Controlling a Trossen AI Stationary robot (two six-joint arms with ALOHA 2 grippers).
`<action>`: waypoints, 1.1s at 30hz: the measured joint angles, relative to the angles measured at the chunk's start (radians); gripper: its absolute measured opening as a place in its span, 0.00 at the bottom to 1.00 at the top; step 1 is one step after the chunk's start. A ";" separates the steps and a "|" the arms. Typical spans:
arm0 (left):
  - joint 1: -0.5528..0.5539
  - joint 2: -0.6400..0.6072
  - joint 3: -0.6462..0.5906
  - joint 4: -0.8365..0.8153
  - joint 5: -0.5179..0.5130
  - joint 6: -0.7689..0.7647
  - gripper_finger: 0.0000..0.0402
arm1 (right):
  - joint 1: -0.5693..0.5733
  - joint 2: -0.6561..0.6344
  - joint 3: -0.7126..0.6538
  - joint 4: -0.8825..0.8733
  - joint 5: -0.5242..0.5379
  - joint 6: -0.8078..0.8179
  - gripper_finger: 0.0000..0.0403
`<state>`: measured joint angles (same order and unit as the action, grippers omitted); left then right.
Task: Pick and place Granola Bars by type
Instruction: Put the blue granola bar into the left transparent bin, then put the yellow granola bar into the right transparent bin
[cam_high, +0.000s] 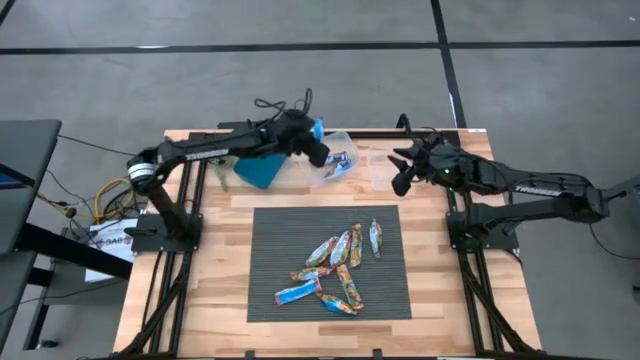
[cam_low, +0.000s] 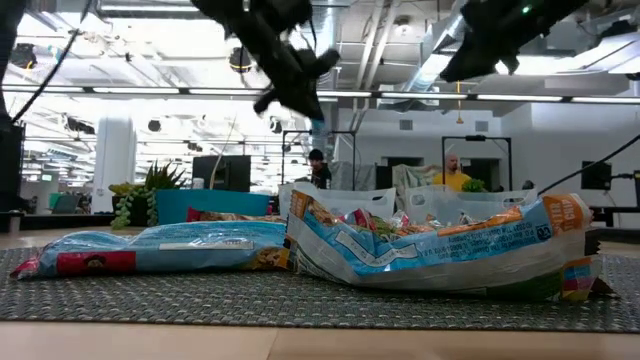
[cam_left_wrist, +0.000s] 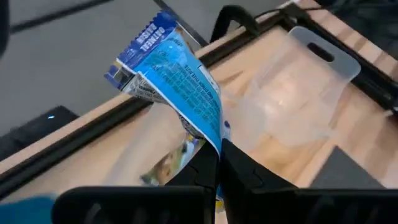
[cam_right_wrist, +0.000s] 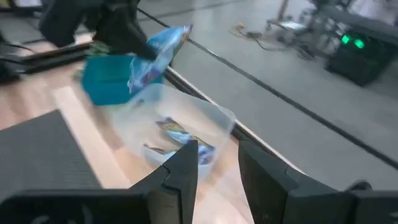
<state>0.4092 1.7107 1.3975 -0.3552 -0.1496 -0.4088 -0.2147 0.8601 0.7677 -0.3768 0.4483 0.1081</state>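
My left gripper (cam_high: 318, 152) is over the table's far middle, shut on a blue granola bar (cam_left_wrist: 171, 81), above a clear bin (cam_high: 335, 163) that holds a few bars (cam_right_wrist: 180, 134). The right wrist view shows that bar (cam_right_wrist: 155, 53) too. My right gripper (cam_right_wrist: 214, 163) is open and hovers near the far right (cam_high: 403, 172), touching nothing. Several more bars, blue, orange-brown and silvery-green (cam_high: 335, 268), lie flat on the dark mat (cam_high: 270, 240); two of them fill the low view (cam_low: 430, 250). My left gripper pinches the blue bar between its two fingers (cam_left_wrist: 239, 165) at one end of the wrapper (cam_left_wrist: 214, 134). The bar is lifted clear above the clear bin and sticks out beyond the fingertips, crumpled, with its free end (cam_left_wrist: 146, 40) away from the gripper.
A teal bin (cam_high: 258, 172) stands left of the clear bin, and a second clear bin (cam_left_wrist: 298, 106) right of it, under my right gripper. Bare wood (cam_high: 220, 260) surrounds the mat. People (cam_low: 455, 172) stand in the room beyond the table.
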 joint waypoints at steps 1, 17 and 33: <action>0.010 0.022 0.000 0.003 0.034 0.004 0.00 | -0.013 0.010 0.000 -0.014 -0.001 0.015 0.27; 0.026 0.176 -0.001 0.049 0.080 0.011 0.26 | -0.039 0.077 -0.002 -0.037 -0.111 0.068 0.27; -0.148 0.150 0.423 -0.321 0.302 0.275 0.31 | 0.051 0.098 0.114 -0.337 -0.316 0.295 0.27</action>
<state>0.2611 1.8603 1.8206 -0.6766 0.1524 -0.1341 -0.1642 0.9580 0.8814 -0.7135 0.1324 0.4035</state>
